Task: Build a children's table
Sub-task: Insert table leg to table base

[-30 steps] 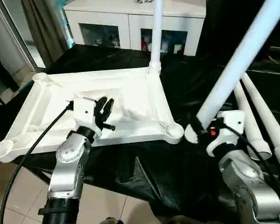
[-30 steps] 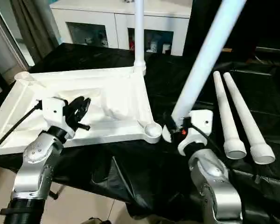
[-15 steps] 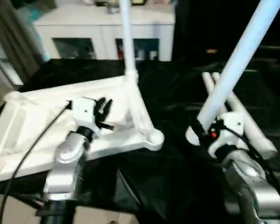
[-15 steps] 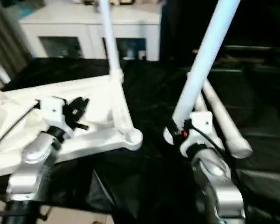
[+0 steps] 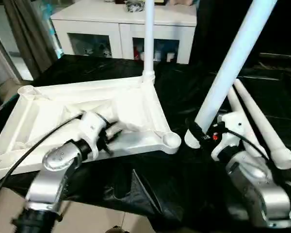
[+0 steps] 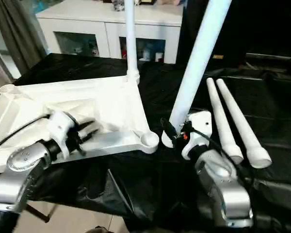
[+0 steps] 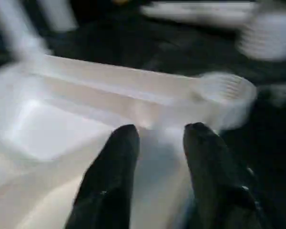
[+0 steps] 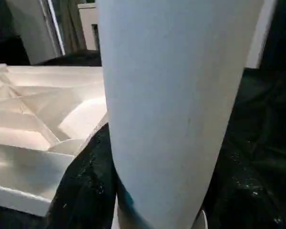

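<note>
A black-draped table (image 5: 136,184) is standing before a white cabinet (image 5: 126,24). The ribbed white plastic tabletop (image 5: 136,104) is lying underside up, one tapered leg (image 5: 149,39) standing in its far corner. The left pincer (image 7: 157,143) is hovering released above its near rim. The right pincer (image 5: 200,133) is gripping a second leg (image 5: 233,63) beside the near corner socket (image 5: 170,141); two spare legs (image 5: 262,124) are lying beyond.

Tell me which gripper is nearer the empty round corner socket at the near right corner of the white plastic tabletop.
Right. The right gripper, clamped on a white tube leg, sits just beside that socket; the left gripper is farther along the tabletop's near edge.
</note>
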You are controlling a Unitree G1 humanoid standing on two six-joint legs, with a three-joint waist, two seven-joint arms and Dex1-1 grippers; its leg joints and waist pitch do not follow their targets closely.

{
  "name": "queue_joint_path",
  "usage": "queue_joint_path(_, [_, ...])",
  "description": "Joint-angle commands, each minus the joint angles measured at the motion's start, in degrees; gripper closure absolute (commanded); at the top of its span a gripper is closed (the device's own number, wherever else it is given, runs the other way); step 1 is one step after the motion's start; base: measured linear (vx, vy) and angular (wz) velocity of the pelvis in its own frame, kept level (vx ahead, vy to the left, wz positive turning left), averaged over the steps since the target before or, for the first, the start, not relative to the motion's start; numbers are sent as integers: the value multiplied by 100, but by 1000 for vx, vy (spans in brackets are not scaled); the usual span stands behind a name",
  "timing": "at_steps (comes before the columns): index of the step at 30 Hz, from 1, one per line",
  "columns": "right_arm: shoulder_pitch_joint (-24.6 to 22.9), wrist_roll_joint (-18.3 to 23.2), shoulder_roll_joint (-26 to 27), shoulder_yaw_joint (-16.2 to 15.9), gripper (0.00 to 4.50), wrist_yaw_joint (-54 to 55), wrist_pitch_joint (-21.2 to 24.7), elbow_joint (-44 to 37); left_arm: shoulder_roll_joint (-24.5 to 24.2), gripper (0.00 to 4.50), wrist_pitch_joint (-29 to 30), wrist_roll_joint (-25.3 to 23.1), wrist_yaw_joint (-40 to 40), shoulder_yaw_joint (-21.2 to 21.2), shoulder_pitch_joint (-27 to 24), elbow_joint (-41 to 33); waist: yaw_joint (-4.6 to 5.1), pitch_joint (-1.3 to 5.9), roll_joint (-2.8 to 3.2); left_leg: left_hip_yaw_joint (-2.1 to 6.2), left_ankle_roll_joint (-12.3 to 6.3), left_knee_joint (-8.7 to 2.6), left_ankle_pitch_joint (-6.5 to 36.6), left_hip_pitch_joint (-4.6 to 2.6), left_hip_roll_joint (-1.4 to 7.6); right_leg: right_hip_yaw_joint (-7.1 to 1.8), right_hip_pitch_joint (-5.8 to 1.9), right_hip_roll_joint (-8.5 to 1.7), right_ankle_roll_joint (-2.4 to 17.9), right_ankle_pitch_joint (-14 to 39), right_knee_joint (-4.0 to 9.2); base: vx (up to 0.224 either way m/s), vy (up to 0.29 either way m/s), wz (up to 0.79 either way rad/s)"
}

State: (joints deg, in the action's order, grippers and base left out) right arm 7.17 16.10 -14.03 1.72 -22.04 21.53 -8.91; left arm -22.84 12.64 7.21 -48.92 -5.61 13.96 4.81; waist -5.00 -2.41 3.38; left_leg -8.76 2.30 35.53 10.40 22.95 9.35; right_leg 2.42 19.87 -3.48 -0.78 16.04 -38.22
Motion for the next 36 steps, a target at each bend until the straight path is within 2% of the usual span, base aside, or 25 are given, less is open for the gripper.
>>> queue_joint_path(1, [192, 28, -89, 80, 260, -129, -135, 98, -157, 266, 158, -57, -551, -301, 337, 252, 40, 274, -23, 162, 274, -599, 1742, -193, 352, -288, -16, -492, 852, 995, 618, 0, 0, 0])
queue_joint_path(3, [246, 17, -145, 110, 260, -171, -150, 156, -159, 266, 116, -154, -682, -445, 578, 500, 36, 284, -36, 139, 206, -593, 1435, -151, 348, -292, -42, -501, 894, 646, 613, 0, 0, 0])
queue_joint_path(5, [289, -11, -215, 126, 260, -225, -183, 211, -78, 266, -80, -342, -770, -614, 929, 933, 24, 283, -28, 113, 176, -588, 1453, -174, 349, -291, -14, -497, 944, 543, 624, 0, 0, 0])
queue_joint_path(6, [309, -21, -257, 137, 260, -252, -200, 239, -31, 266, -208, -459, -833, -735, 1163, 1239, 29, 296, -53, 99, 142, -572, 1413, -178, 341, -300, -32, -503, 977, 435, 627, 0, 0, 0])
queue_joint_path(7, [317, -28, -287, 142, 260, -269, -209, 248, 1, 266, -258, -534, -912, -828, 1334, 1474, 7, 314, -43, 96, 129, -560, 1358, -196, 349, -298, -31, -512, 998, 357, 617, 0, 0, 0])
queue_joint_path(8, [319, -32, -312, 144, 260, -283, -215, 249, 21, 294, -300, -598, -967, -902, 1460, 1654, 11, 348, -47, 92, 28, -545, 980, -162, 350, -282, -79, -502, 1036, -184, 579, 0, 0, 0])
queue_joint_path(9, [320, -34, -333, 145, 260, -304, -219, 246, 30, 302, -406, -673, -1037, -982, 1592, 1859, 8, 367, -18, 92, -16, -526, 832, -166, 346, -274, -83, -494, 1043, -419, 559, 0, 0, 0])
queue_joint_path(10, [321, -35, -349, 145, 260, -320, -220, 241, 36, 302, -485, -724, -1105, -1044, 1698, 2026, 9, 398, -45, 80, -149, -490, 519, -154, 337, -260, -105, -486, 1088, -984, 514, 0, 0, 0])
queue_joint_path(11, [319, -36, -358, 143, 260, -329, -220, 237, 37, 305, -494, -722, -1176, -1078, 1758, 2119, 2, 407, -13, 80, -207, -470, 395, -146, 331, -258, -108, -490, 1106, -1203, 492, 0, 0, 0])
queue_joint_path(12, [312, -38, -377, 136, 260, -344, -228, 233, 25, 316, -480, -690, -1320, -1143, 1848, 2256, 14, 419, -26, 68, -314, -439, 225, -128, 319, -251, -119, -487, 1137, -1570, 467, 0, 0, 0])
queue_joint_path(13, [306, -39, -385, 134, 260, -350, -231, 228, 19, 316, -473, -678, -1384, -1170, 1879, 2302, 10, 428, 10, 71, -353, -428, 201, -133, 324, -249, -116, -498, 1161, -1658, 453, 0, 0, 0])
queue_joint_path(14, [287, -44, -410, 132, 260, -363, -236, 211, 4, 344, -433, -650, -1552, -1230, 1945, 2398, 11, 441, 0, 66, -425, -411, 161, -127, 326, -242, -124, -499, 1206, -1788, 440, 0, 0, 0])
queue_joint_path(15, [247, -40, -440, 150, 260, -374, -235, 169, -8, 344, -442, -636, -1727, -1283, 2017, 2508, 1, 447, 22, 59, -485, -392, 142, -123, 319, -244, -115, -496, 1241, -1823, 438, 0, 0, 0])
queue_joint_path(17, [226, -36, -460, 174, 260, -370, -241, 157, 0, 351, -489, -639, -1824, -1296, 2082, 2641, -10, 446, 16, 54, -520, -393, 188, -122, 336, -237, -102, -491, 1285, -1755, 443, 0, 0, 0])
queue_joint_path(18, [216, -36, -471, 189, 260, -366, -248, 156, 7, 380, -538, -650, -1836, -1291, 2111, 2710, -12, 438, 22, 53, -522, -400, 265, -124, 349, -229, -89, -487, 1332, -1660, 449, 0, 0, 0])
queue_joint_path(21, [209, -38, -477, 200, 260, -366, -260, 168, 29, 400, -643, -662, -1863, -1278, 2172, 2884, -9, 414, 15, 56, -490, -434, 519, -135, 380, -227, -88, -505, 1418, -1162, 482, 0, 0, 0])
queue_joint_path(25, [250, -50, -475, 181, 260, -368, -272, 218, 34, 427, -856, -788, -1743, -1287, 2296, 3223, -4, 406, 17, 53, -454, -444, 565, -139, 384, -237, -81, -502, 1436, -1041, 493, 0, 0, 0])
queue_joint_path(26, [271, -51, -475, 163, 260, -376, -287, 244, 22, 438, -944, -857, -1688, -1302, 2336, 3354, -12, 407, -20, 46, -470, -439, 551, -135, 379, -241, -87, -518, 1439, -1032, 493, 0, 0, 0])
queue_joint_path(27, [275, -51, -475, 161, 260, -376, -288, 247, 23, 445, -954, -858, -1688, -1301, 2340, 3369, -18, 404, -9, 42, -473, -441, 557, -135, 378, -241, -81, -519, 1436, -998, 500, 0, 0, 0])
queue_joint_path(29, [300, -54, -470, 146, 260, -373, -288, 261, 26, 445, -1003, -845, -1725, -1285, 2369, 3458, -15, 401, -9, 42, -456, -448, 591, -132, 380, -240, -79, -518, 1430, -918, 504, 0, 0, 0])
queue_joint_path(30, [317, -54, -468, 138, 260, -388, -298, 279, 23, 445, -1046, -836, -1761, -1277, 2385, 3518, -13, 393, -34, 38, -447, -455, 632, -130, 380, -239, -80, -524, 1428, -803, 511, 0, 0, 0])
queue_joint_path(31, [317, -54, -468, 138, 260, -388, -298, 279, 23, 445, -1046, -836, -1761, -1277, 2385, 3518, -16, 393, -24, 38, -446, -457, 639, -133, 383, -239, -75, -525, 1426, -762, 516, 0, 0, 0])
queue_joint_path(32, [327, -53, -467, 132, 260, -400, -304, 291, 15, 445, -1073, -844, -1775, -1283, 2391, 3544, -8, 385, -39, 34, -443, -462, 654, -127, 381, -240, -74, -521, 1423, -723, 522, 0, 0, 0])
queue_joint_path(36, [344, -36, -463, 125, 260, -429, -305, 303, 5, 445, -1117, -861, -1786, -1295, 2403, 3590, -11, 387, -29, 30, -408, -465, 680, -134, 389, -245, -68, -522, 1396, -621, 526, 0, 0, 0])
